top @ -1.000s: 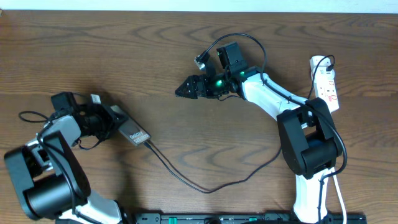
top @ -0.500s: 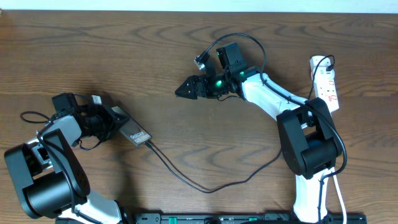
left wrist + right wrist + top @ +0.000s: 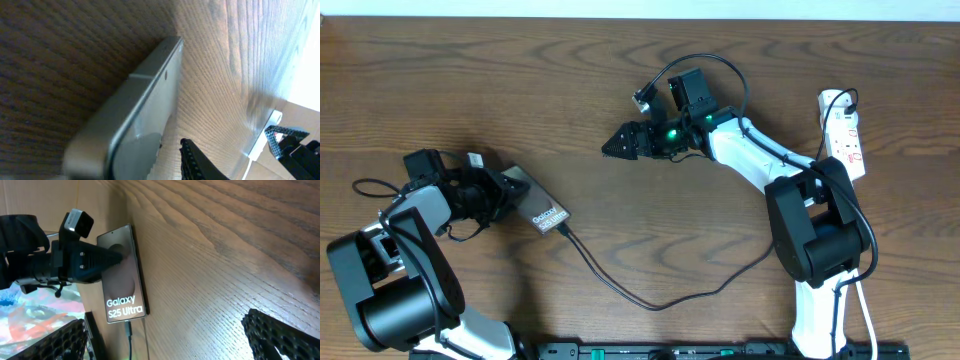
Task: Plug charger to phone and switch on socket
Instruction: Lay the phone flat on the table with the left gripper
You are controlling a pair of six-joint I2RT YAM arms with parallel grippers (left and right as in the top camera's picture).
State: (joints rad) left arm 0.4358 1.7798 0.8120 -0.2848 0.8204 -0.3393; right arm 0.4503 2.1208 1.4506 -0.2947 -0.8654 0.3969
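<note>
The phone [image 3: 542, 205] lies on the wooden table at the left, lettering up, also seen in the right wrist view [image 3: 121, 285]. The charger [image 3: 650, 303], a thin black cable, has its plug [image 3: 129, 330] in the phone's lower end and curves right across the table. My left gripper [image 3: 503, 190] is at the phone's upper end; one finger [image 3: 196, 162] stands apart from the phone's edge [image 3: 145, 110], bare wood between them, so it is open. My right gripper [image 3: 613, 146] hovers open and empty at mid-table. The socket [image 3: 844, 130] lies at the far right.
The right arm's white links [image 3: 750, 160] reach from its base [image 3: 815, 240] toward the middle. A thick black arm cable [image 3: 705, 62] loops above the right wrist. The left arm's base [image 3: 390, 290] fills the front left corner. A black rail [image 3: 720, 350] runs along the front edge.
The left gripper's jaws have parted from the phone, which has shifted slightly right and settled flatter on the table. The right arm has not moved.
</note>
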